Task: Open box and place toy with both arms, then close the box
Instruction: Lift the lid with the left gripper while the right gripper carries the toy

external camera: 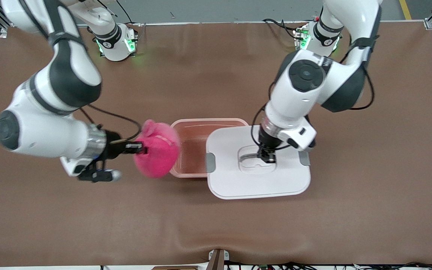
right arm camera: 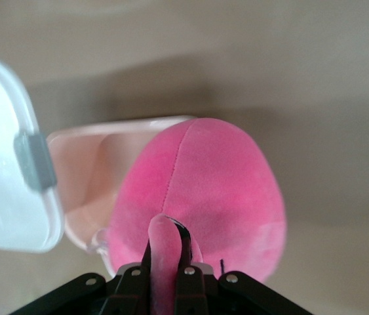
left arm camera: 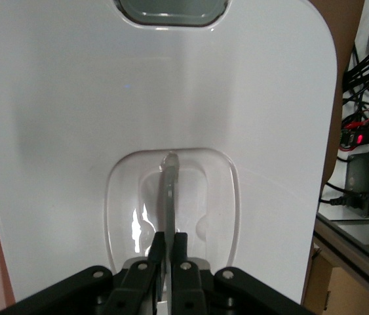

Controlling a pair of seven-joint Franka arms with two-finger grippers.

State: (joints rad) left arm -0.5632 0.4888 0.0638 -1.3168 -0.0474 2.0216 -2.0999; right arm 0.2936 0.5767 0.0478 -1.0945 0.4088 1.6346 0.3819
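Right gripper (external camera: pixel 138 147) clenched on toy (external camera: pixel 156 153), held over box (external camera: pixel 189 150) rim, left gripper (external camera: pixel 267 156) pinching lid (external camera: pixel 238 180) handle (left arm camera: pixel 169 197), lid held partly over open box

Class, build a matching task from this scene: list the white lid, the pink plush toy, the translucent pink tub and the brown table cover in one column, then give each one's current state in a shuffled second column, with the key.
Column 1
1. flat white plastic lid
2. round hot-pink plush toy
3. translucent pink plastic tub
4. brown table cover

Column 2
A. open, nothing inside
B. held by its handle in the left gripper, partly over the tub
C. lies under everything
D. gripped by the right gripper at the tub's edge

Pairs: 1-B, 2-D, 3-A, 4-C
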